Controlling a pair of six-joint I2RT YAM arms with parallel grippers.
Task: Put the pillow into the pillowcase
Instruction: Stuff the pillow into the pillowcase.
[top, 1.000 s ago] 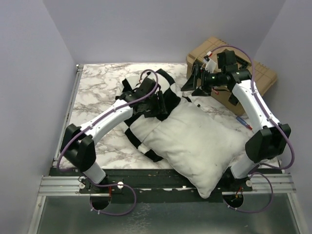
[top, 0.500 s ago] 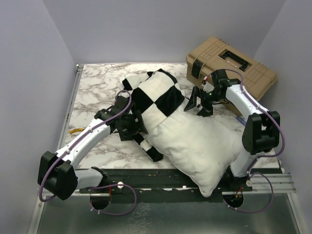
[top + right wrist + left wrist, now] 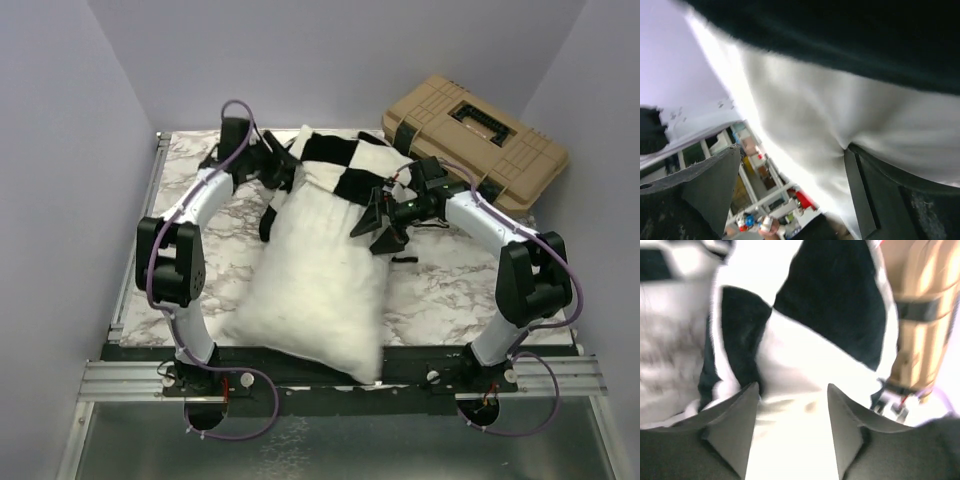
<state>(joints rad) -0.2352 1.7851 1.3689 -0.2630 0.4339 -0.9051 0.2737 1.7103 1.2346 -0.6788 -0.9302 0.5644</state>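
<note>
From above, the pillow (image 3: 315, 270) lies lengthwise mid-table with only its far end inside the pillowcase (image 3: 345, 165); most of it is bare. In the left wrist view, the left gripper (image 3: 792, 390) straddles checked cloth, but I cannot tell if it pinches. In the right wrist view, the right gripper (image 3: 790, 160) is spread wide and holds nothing.

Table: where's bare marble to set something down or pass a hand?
Free: the patch between the pillow, the right arm and the near edge; the strip between the left arm and the pillow; the far-left corner. Crowded: the far middle, where the left pincer and right pincer sit by the pillowcase near the toolbox.
</note>
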